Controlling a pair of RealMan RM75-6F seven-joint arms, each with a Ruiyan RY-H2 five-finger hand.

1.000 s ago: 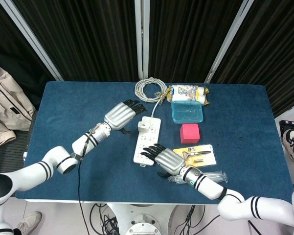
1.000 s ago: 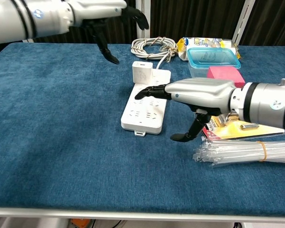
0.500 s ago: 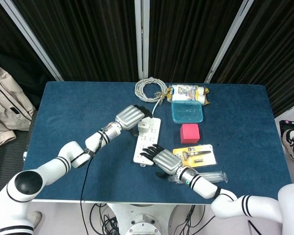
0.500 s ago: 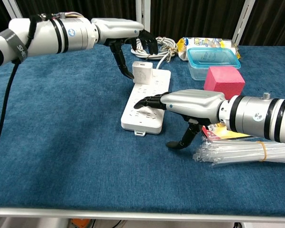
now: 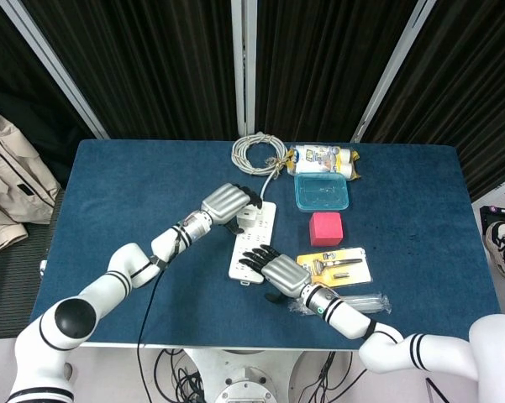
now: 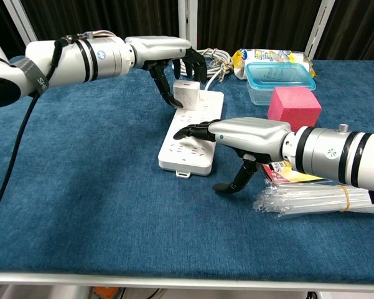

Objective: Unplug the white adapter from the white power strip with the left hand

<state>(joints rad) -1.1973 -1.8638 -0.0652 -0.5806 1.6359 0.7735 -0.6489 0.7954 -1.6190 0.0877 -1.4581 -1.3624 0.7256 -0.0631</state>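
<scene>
The white power strip [image 5: 254, 238] [image 6: 190, 136] lies mid-table with the white adapter [image 5: 247, 220] [image 6: 188, 93] plugged in upright near its far end. My left hand [image 5: 226, 203] [image 6: 163, 50] hovers over the adapter. Its thumb hangs down along the adapter's left side, and its dark fingers curl above and behind the top, apart from it. My right hand [image 5: 279, 272] [image 6: 252, 132] lies flat, with its fingertips [image 6: 185, 131] resting on the strip's near half and its thumb pointing down at the cloth.
A coiled white cable [image 5: 256, 149] runs from the strip's far end. To the right are a snack bag [image 5: 323, 159], a clear blue container [image 5: 322, 192], a pink cube [image 5: 325, 228], a yellow carded razor pack [image 5: 340, 266] and a bundle of clear straws [image 6: 323, 198].
My left hand has swung in from the left and come down around the adapter. My right hand has come down a little, its fingertips now on the strip.
</scene>
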